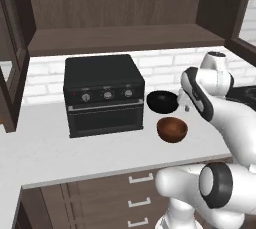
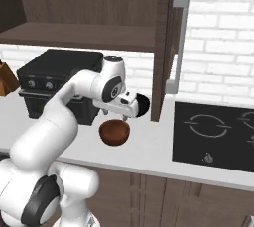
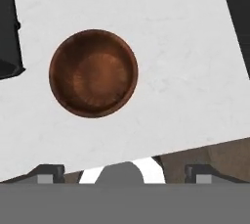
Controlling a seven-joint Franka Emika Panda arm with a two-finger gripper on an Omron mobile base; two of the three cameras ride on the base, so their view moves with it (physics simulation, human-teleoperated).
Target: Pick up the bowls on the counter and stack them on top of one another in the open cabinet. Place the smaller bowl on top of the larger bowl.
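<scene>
Counter (image 1: 60, 153): black bowl (image 1: 161, 101), brown bowl (image 3: 93, 73)
Gripper (image 3: 124, 175): jaws apart
Advice: centre fingers astride one rim

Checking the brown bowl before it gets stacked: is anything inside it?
The hand view looks straight into the brown bowl: it holds nothing, only its bare bottom. The counter beneath it is plain white.

Both base views look forward and down over the arm at the table (image 1: 45, 148) from left and right, sharing the brown bowl (image 1: 172, 129), while the hand view looks straight down, near above it.
</scene>
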